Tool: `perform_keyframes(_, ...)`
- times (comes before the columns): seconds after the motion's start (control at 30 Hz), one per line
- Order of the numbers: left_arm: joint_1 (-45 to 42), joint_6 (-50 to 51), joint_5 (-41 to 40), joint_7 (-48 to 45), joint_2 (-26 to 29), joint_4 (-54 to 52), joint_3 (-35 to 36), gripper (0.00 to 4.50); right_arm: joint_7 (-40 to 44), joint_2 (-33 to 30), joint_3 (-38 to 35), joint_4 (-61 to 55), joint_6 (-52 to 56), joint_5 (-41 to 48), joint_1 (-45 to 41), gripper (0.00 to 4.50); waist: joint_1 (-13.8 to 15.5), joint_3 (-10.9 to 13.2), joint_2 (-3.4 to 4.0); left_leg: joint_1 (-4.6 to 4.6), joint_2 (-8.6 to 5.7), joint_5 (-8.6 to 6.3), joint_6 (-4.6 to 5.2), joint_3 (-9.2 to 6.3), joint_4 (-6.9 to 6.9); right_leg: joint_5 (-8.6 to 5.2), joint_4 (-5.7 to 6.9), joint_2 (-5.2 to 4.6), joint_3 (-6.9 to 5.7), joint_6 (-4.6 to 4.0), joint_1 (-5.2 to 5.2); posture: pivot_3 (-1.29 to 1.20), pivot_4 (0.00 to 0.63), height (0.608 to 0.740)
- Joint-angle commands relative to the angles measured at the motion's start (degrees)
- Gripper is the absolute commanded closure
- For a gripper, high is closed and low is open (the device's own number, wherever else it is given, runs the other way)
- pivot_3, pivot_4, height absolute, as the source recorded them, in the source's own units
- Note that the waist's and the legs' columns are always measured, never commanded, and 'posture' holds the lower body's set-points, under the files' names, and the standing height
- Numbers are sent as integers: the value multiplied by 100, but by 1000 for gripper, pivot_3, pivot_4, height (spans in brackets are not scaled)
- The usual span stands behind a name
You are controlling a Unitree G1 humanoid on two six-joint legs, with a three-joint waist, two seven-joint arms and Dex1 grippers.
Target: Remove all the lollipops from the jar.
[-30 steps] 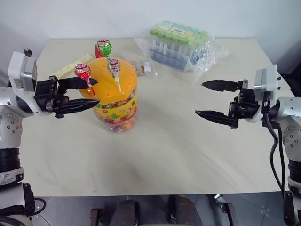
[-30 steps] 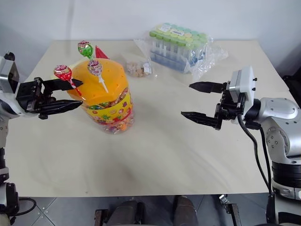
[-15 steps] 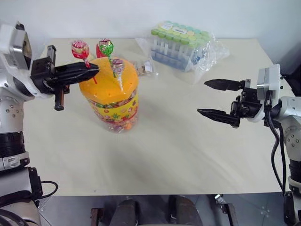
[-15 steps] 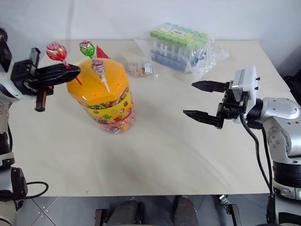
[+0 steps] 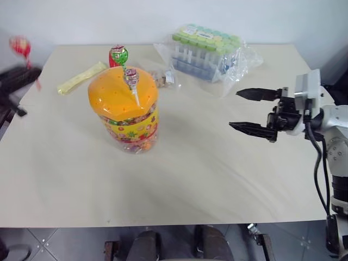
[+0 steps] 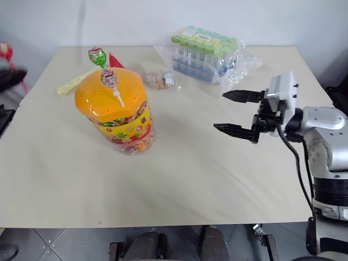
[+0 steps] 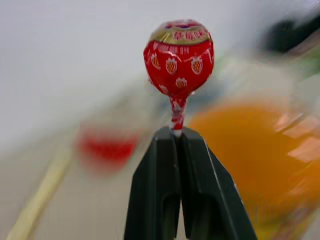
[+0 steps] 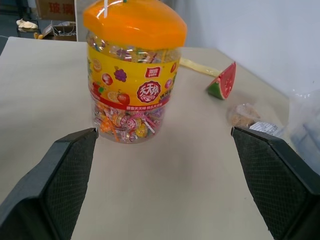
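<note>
The left gripper (image 7: pixel 177 137) is clamped tight on the stick of the red lollipop (image 7: pixel 179 57) — the two black fingers are pressed together right under the wrapped ball, which stands straight up above the tips. In the head views that lollipop is a red blur off the table's edge, way out at about 10 o'clock from the jar (image 5: pixel 123 111).

The jar sits upright on the beige table (image 5: pixel 190 179), left of centre, orange lid on. Two lollipops are stuck in the lid: the pinkish-silver one (image 5: pixel 130 76) on its white stick near the middle of the dome, and the green-and-red one (image 5: pixel 119 55) at the 12 o'clock rim.

The right gripper (image 5: pixel 246 110) hangs over the table at 3 o'clock from the jar, well apart from it, fingers spread wide and holding nothing, tips aimed toward the jar.

Other stuff: a bag of green-capped tubes (image 5: pixel 209 50) at about 1 o'clock, a small bag of sweets (image 5: pixel 166 78) just behind the jar, a pale-yellow packet (image 5: pixel 81 78) at 10 o'clock — and a watermelon-slice thing (image 8: pixel 223 82) behind the jar.
</note>
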Motion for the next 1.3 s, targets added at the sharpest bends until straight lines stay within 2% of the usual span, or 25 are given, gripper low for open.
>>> perform_keyframes(0.03,859,830,353,553,-150,-789,635,4481,117,74,32,57,-173,-26,-195,0,1,1,-4,-2,1,0,0,1,-1,0,-2,1,1,0,-3,0,150,740)
perform_keyframes(0.17,1544,1219,605,904,-396,-1029,749,4481,203,175,128,227,-266,-106,-329,0,52,1,-8,-2,0,-1,-1,-1,0,0,-1,0,1,0,-2,0,150,740)
perform_keyframes(0.4,2015,1236,1080,948,-254,-570,508,4481,285,296,204,309,-327,-181,-408,0,53,1,-8,-2,1,-3,-7,0,-1,-1,0,0,2,-3,-5,0,150,740)
perform_keyframes(0.43,1995,1188,1112,944,-272,-529,497,3988,288,305,204,308,-332,-186,-406,0,46,1,-8,-2,0,-3,-7,0,-1,-1,1,0,2,-3,-5,0,150,740)
perform_keyframes(0.5,2013,1094,1130,826,-256,-502,458,3512,272,323,207,290,-333,-192,-389,0,30,1,-8,-1,0,-3,-7,0,-1,-1,0,0,3,-3,-5,0,150,740)
perform_keyframes(0.77,1986,1077,1222,741,-164,-420,405,931,234,337,199,233,-347,-206,-312,0,9,1,-8,-1,1,-4,-8,3,-3,-1,1,0,5,-3,-9,0,150,740)
perform_keyframes(0.87,1901,994,1167,500,77,-476,481,35,213,320,186,244,-348,-228,-353,0,9,1,-9,-2,1,-4,-8,4,-3,-1,2,0,5,-3,-11,0,150,740)
perform_keyframes(1.03,1413,452,898,-5,246,-557,671,35,172,264,157,214,-290,-243,-427,0,25,2,-11,-7,-2,-4,-8,7,-3,-1,8,-4,10,-3,-20,0,150,740)
perform_keyframes(1.17,471,123,-182,-714,-126,-496,980,35,-23,296,186,-122,-28,-120,-529,0,13,2,-10,-10,0,-4,-8,10,-2,-1,11,-3,11,-3,-25,0,150,740)
perform_keyframes(1.3,145,-695,-776,-1637,-507,-290,965,35,-340,475,363,-550,248,-86,-725,0,-28,2,-11,-4,2,-3,-8,35,-3,-2,24,-1,29,-4,-41,0,150,740)
